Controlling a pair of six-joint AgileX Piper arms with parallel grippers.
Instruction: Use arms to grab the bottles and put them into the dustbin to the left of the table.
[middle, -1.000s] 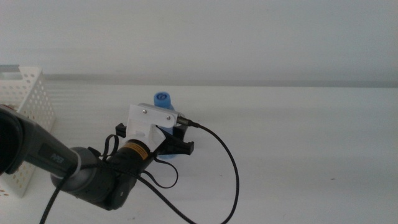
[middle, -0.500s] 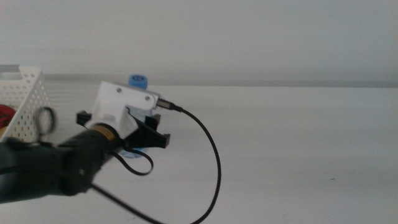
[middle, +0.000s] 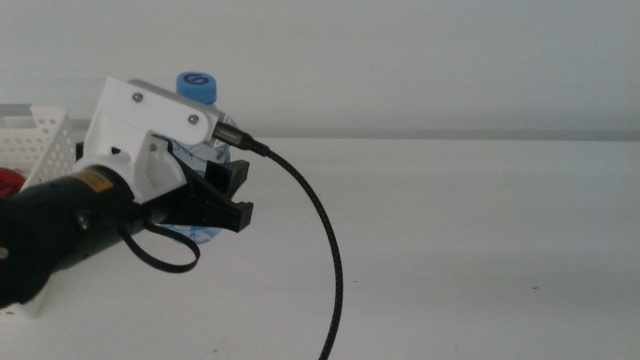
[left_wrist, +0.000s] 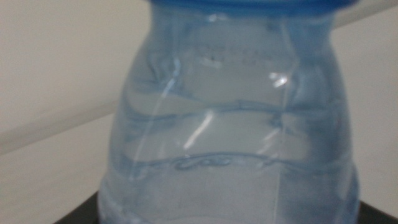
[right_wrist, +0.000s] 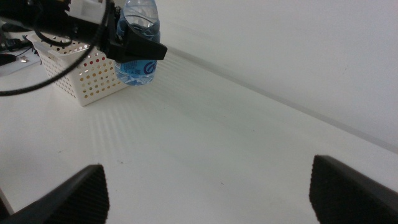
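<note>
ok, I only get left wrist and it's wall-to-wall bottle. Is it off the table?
Observer: Looks so. In the right wrist view the water bottle hangs clear of the table, clamped in the left gripper.
Operator: Where's the bin from there?
Observer: The dustbin stands at the left of the middle view; the bottle is beside it, not over it.
Operator: Right arm in the way?
Observer: No. The right gripper waits open, well away from the bottle.
</note>
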